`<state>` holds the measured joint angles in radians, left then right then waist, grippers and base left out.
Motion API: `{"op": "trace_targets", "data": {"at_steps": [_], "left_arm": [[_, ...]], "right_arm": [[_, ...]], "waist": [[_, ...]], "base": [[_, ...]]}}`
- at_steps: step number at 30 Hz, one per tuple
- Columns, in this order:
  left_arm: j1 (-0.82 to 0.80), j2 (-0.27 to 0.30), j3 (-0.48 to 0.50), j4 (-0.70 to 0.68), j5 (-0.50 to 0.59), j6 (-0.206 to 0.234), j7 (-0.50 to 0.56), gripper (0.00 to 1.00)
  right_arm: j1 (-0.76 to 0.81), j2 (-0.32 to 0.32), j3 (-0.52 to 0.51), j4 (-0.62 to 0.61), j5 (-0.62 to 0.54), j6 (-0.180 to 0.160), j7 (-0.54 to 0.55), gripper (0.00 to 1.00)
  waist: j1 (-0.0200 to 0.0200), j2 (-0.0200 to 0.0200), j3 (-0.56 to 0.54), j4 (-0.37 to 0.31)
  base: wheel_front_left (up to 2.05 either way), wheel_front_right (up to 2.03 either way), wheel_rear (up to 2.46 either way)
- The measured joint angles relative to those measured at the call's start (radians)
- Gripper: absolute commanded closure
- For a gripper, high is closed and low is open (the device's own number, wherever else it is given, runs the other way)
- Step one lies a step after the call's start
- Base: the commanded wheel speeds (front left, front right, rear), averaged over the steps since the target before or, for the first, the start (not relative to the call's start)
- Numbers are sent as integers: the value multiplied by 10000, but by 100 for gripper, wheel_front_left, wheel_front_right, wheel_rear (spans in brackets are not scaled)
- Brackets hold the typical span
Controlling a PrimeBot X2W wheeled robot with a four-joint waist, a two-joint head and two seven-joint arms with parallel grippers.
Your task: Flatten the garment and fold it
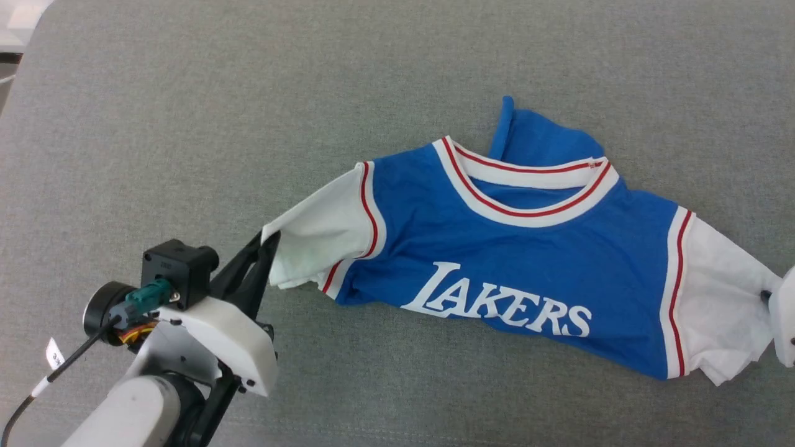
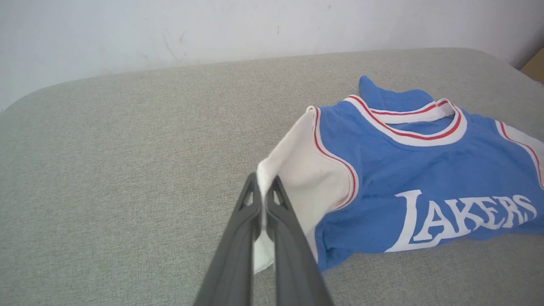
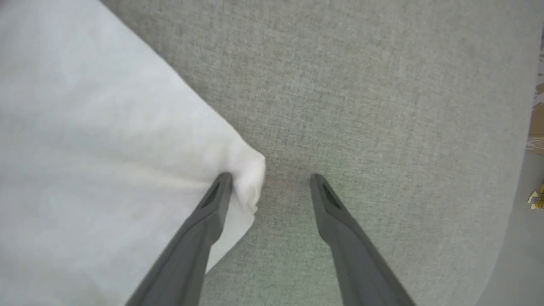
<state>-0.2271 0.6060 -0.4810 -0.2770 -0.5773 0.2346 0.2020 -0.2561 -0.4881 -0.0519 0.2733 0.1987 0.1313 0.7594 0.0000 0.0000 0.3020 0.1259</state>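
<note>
On the grey fabric surface (image 1: 186, 93) the royal-blue jersey T-shirt (image 1: 515, 261) lies rumpled. The left hand (image 2: 265, 187) clamps one white sleeve (image 1: 317, 236), evidently to lift it. The right hand (image 3: 271, 178) stands released at the other.

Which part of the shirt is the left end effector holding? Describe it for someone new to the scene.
On the grey fabric surface lies a blue LAKERS garment. Its white sleeve on the robot's left tapers to a point, pinched in the shut left end effector. The other white sleeve lies ungripped, its edge at the open right end effector.
</note>
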Motion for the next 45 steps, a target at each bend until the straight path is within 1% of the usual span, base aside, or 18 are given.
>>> {"op": "trace_targets", "data": {"at_steps": [4, 7, 9, 10, 12, 16, 20, 26, 29, 34, 38, 42, 45], "left_arm": [[-10, -17, -42, 136, -6, -50, -31, 100], [-10, -19, 31, 336, -23, -61, -219, 100], [-12, 10, 81, 393, -21, -151, -378, 100], [-16, 12, 144, 376, -21, -151, -495, 100], [-48, 31, 357, 276, -17, -138, -759, 100], [-92, 190, 828, -15, -17, -33, -1112, 100], [-266, 382, 1406, -328, -23, 148, -1373, 100], [-480, 834, 2364, -786, -217, 314, -1647, 100], [-685, 1097, 2842, -1018, -309, 320, -1758, 100], [-1256, 1206, 3718, -1641, -884, 385, -1806, 100], [-1945, 1691, 4328, -2031, -957, 418, -1670, 100], [-2894, 2100, 4460, -1789, -1034, 382, -1283, 100], [-3829, 2265, 4263, -1099, -1185, 44, -941, 100]], "right_arm": [[-37, -115, 472, 171, 153, 4, -336, 100], [-60, -94, 562, 328, 111, 6, -1007, 100], [-63, -117, 608, 318, 15, 8, -1476, 100], [-81, -71, 504, 238, 142, 10, -1622, 100], [-257, -17, 263, -217, 359, 13, -1858, 100], [-996, -332, -31, -1634, 196, 15, -2010, 100], [-1288, -667, -56, -2577, 144, 15, -2034, 100], [-1745, -779, -111, -3475, 226, 15, -2278, 100], [-1992, -813, -111, -3845, 311, 15, -2385, 100], [-2945, -669, -518, -4316, 602, 15, -2660, 100], [-4023, -654, -537, -4502, 719, 15, -2863, 100], [-5233, -798, -171, -4217, 786, 15, -2993, 100], [-6363, -932, 265, -3499, 796, 15, -3327, 100]], "waist": [[0, 0, -10, 8], [0, 0, -164, -43], [1, 0, -322, -90], [2, 0, -417, -116], [2, 0, -621, -170], [1, 0, -1080, -321], [0, 0, -1590, -491], [-1, 0, -2347, -792], [-1, 0, -2645, -960], [-1, 0, -2852, -1326], [-1, 0, -2699, -1550], [0, 0, -2310, -1660], [2, 0, -1911, -1725]], "base": [[0, 0, 0], [0, 0, 0], [0, 0, 0], [0, 0, 0], [0, 0, 0], [0, 0, 0], [0, 0, 0], [0, 0, 0], [0, 0, 0], [0, 0, 0], [0, 0, 0], [0, 0, 0], [0, 0, 0]]}}
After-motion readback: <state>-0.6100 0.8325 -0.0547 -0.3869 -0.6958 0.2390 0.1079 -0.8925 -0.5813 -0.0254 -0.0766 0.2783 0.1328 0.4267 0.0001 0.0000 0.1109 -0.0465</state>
